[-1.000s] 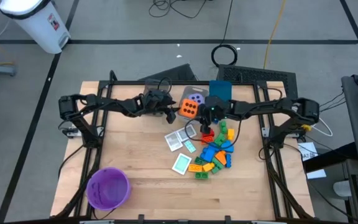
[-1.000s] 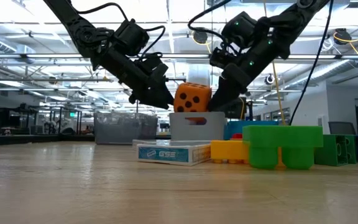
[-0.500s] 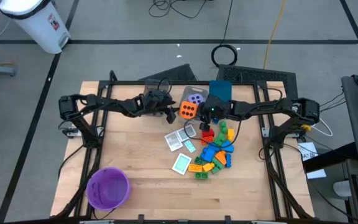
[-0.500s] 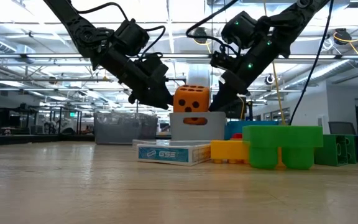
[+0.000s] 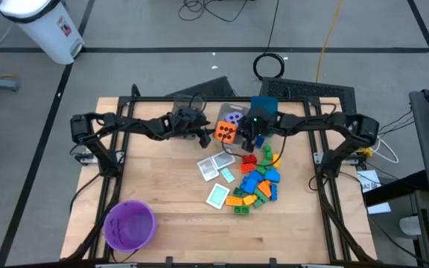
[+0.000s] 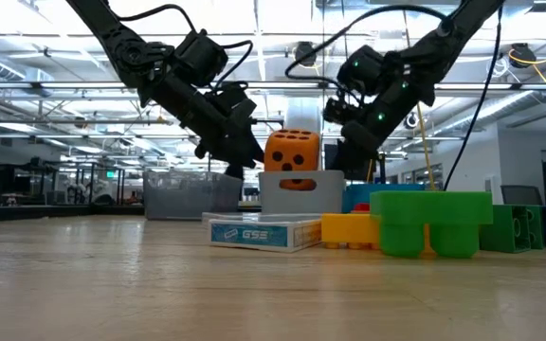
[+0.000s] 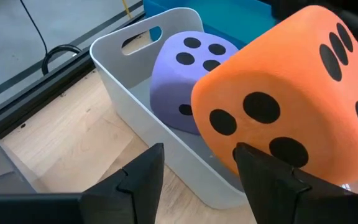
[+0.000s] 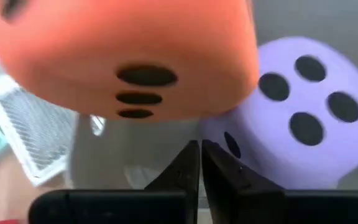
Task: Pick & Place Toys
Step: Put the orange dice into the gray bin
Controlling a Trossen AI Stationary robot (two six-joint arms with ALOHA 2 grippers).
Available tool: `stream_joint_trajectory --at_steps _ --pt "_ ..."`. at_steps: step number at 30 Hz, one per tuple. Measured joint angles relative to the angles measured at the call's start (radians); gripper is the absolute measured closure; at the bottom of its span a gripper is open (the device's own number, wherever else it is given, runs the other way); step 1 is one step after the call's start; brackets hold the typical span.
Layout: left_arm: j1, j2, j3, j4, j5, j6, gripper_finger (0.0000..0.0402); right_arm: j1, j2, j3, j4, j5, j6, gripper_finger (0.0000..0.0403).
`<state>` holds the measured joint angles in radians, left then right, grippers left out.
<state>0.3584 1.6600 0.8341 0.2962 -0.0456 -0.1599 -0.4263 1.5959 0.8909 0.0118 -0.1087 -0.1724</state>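
Note:
An orange die (image 5: 226, 132) with dark dots sits in the near part of a grey bin (image 7: 129, 93), sticking up above its rim. A purple die (image 7: 188, 71) lies inside the bin. My left gripper (image 7: 199, 149) is open at the die's left side, over the table. My right gripper (image 8: 199, 149) is shut and stands just right of the orange die (image 8: 123, 50), below its underside. Small white-and-teal cards (image 5: 214, 167) and several coloured bricks (image 5: 259, 179) lie on the table near the bin. My left gripper has one fingertip (image 7: 247, 158) right at the orange die's lower edge (image 7: 229, 143); I cannot tell whether it touches. The other finger stands clear of the die. My right gripper touches nothing that I can see.
A blue bin (image 5: 264, 106) stands right of the grey bin at the far edge. A round purple bowl (image 5: 129, 225) sits at the near left. In the low view a card box (image 6: 259, 232) and a green brick (image 6: 429, 223) lie in front.
My right gripper has drawn back from the orange die, toward the table's right and far edges. The die has stayed in the near part of the bin, shifted only slightly. My left gripper has kept about where it was.

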Motion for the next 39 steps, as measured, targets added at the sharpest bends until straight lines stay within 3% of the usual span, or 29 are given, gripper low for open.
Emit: stream_joint_trajectory --at_steps 4,14,28,31,36,39 --pt "0.0 0.0 0.0 -0.004 0.0 0.0 0.0195 0.001 0.045 0.0 0.076 0.017 -0.029 0.0401" --pt "0.0 0.0 0.0 -0.016 0.0 -0.001 0.0195 0.032 0.06 0.0 0.231 0.389 -0.076 0.0401" --pt "0.0 0.0 0.0 -0.018 0.001 -0.001 0.0195 0.03 -0.047 0.0 0.295 0.448 -0.075 0.0399" --pt "0.0 0.0 0.0 -0.019 0.002 -0.002 0.0195 0.03 -0.08 0.0 0.283 0.414 -0.038 0.0399" --pt "0.0 0.0 0.0 -0.034 0.002 -0.004 0.0195 0.032 -0.095 0.0 0.293 0.099 0.038 0.0401" --pt "0.0 0.0 0.0 -0.034 0.002 -0.004 0.0195 0.038 -0.065 0.001 0.296 0.052 0.065 0.0402"
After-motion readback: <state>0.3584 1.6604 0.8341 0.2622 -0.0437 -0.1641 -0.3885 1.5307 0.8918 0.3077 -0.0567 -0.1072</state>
